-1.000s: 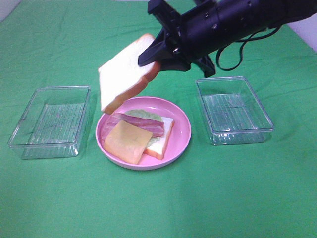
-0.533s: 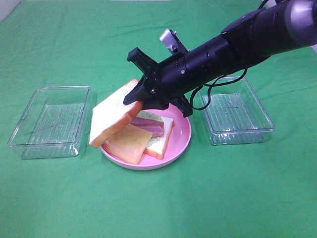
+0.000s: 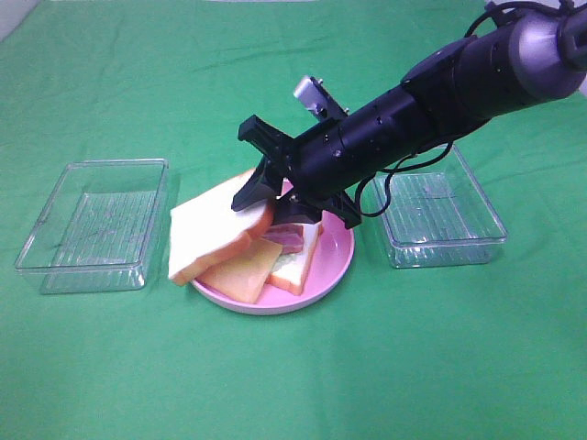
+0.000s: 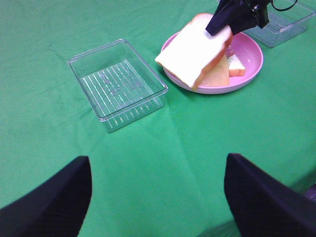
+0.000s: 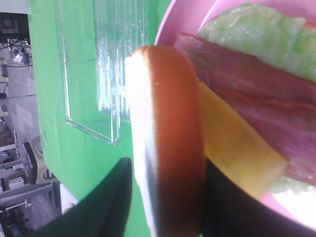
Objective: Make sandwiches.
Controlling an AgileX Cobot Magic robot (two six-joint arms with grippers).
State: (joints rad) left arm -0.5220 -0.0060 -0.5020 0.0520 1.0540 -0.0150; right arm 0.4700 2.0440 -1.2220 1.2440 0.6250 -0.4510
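Right black gripper (image 3: 266,194) clamped on the white toy bread slice with orange-brown crust (image 3: 215,229), held tilted over yellow cheese (image 3: 243,273) and bacon (image 3: 289,239) on the round pink plate (image 3: 330,261). Left gripper (image 4: 158,197): jaws apart, holding nothing, above green cloth (image 4: 187,148).

My right arm (image 3: 431,101) is a thick matte-black tube turning glossy grey at the upper right of the frame, with black cables looping beneath it, a small silver block on top, and angular black fingers (image 3: 260,183). My left fingers (image 4: 49,202) are dark, ribbed wedges.
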